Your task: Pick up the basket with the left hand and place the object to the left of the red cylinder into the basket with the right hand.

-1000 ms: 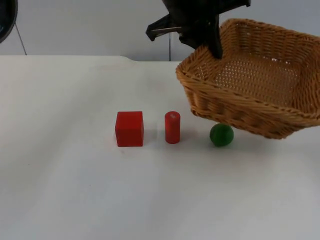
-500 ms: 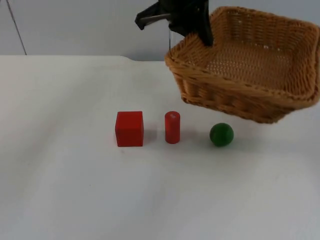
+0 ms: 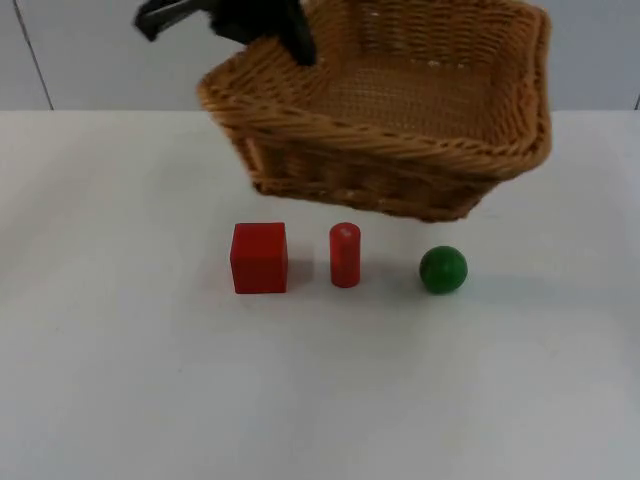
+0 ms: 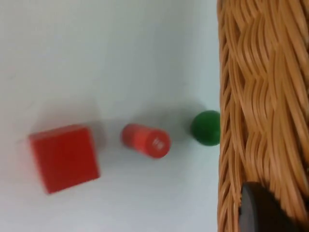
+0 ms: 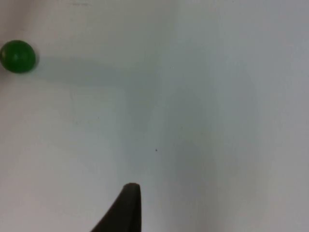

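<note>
A woven wicker basket [image 3: 400, 120] hangs tilted in the air behind the row of objects, and my left gripper [image 3: 287, 32] is shut on its back left rim. On the table stand a red cube [image 3: 259, 257], a red cylinder [image 3: 345, 254] to its right, and a green ball [image 3: 442, 269] further right. The left wrist view looks past the basket's wall [image 4: 263, 96] to the cube [image 4: 63, 157], the cylinder [image 4: 145, 140] and the ball [image 4: 206, 127]. My right gripper [image 5: 126, 208] waits above bare table, apart from the ball [image 5: 18, 56].
The white table top [image 3: 120, 380] stretches wide in front of the three objects and to their left. A grey partition wall [image 3: 90, 50] closes the back.
My left gripper has carried the basket leftward across the back of the table, from over the green ball to behind the cube and cylinder. The three objects have not moved.
</note>
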Tool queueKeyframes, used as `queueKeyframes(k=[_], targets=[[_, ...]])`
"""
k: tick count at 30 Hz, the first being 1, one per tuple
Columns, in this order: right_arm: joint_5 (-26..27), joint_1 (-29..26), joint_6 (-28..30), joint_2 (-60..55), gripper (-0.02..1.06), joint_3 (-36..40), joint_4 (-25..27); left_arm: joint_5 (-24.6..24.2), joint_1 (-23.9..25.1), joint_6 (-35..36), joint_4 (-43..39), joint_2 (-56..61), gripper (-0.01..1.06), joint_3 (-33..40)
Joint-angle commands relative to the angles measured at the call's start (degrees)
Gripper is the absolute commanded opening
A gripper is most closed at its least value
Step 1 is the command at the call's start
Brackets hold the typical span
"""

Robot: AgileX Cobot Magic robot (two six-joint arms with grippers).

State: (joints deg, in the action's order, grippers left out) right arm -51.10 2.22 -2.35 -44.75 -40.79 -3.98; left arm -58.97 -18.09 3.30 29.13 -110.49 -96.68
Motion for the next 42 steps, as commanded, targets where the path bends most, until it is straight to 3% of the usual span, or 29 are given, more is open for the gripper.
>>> queueKeyframes(k=[1, 2, 7, 9, 13, 14, 18, 24, 29, 33, 37, 40, 42], targets=[[0.39, -0.28, 0.37, -0.07, 1.05, -0.32, 0.54, 5.85, 1.15, -3.3, 1.99, 9.09, 0.0, 12.4], [0.39, -0.28, 0.37, -0.07, 1.05, -0.32, 0.54, 5.85, 1.15, -3.3, 1.99, 9.09, 0.0, 12.4], [1.14, -0.28, 0.37, -0.07, 1.05, -0.32, 0.78, 12.45, 5.98, -7.14, 4.12, 21.56, 0.0, 34.42], [1.55, -0.28, 0.37, -0.07, 1.05, -0.32, 1.23, 13.55, 7.52, -8.74, 5.81, 23.79, 0.0, 37.78], [2.63, -0.28, 4.72, -0.07, 1.05, -0.32, 6.03, 15.67, 17.5, -14.5, 9.26, 33.52, 0.0, 51.54], [2.63, -0.28, 4.72, -0.07, 1.05, -0.32, 6.03, 15.67, 17.5, -14.5, 9.26, 33.52, 0.0, 51.54], [2.94, -0.28, 11.88, -0.23, 1.05, -0.32, 13.59, 15.56, 29.95, -18.98, 9.26, 41.43, 0.0, 59.04], [2.94, -0.28, 18.25, -4.53, 1.05, -0.32, 20.12, 15.32, 42.19, -24.1, 13.44, 45.41, 0.0, 62.25], [1.93, 0.23, 25.76, -10.27, 1.05, -0.56, 26.79, 15.66, 44.25, -30.89, 20.96, 45.41, 0.0, 62.67], [0.32, 4.9, 26.32, -15.91, 1.05, -4.0, 24.88, 17.66, 44.39, -31.2, 21.23, 44.93, 0.0, 62.67], [4.79, 12.5, 26.67, -21.57, 1.05, -8.29, 21.06, 18.29, 44.39, -31.53, 21.23, 43.53, 0.0, 62.67], [7.96, 20.03, 31.88, -29.53, 1.05, -14.45, 20.37, 18.19, 44.39, -31.53, 21.1, 41.87, 0.0, 62.67], [8.38, 21.86, 34.67, -32.94, 1.05, -16.93, 20.37, 18.19, 44.39, -31.53, 21.1, 41.58, 0.0, 62.67]])
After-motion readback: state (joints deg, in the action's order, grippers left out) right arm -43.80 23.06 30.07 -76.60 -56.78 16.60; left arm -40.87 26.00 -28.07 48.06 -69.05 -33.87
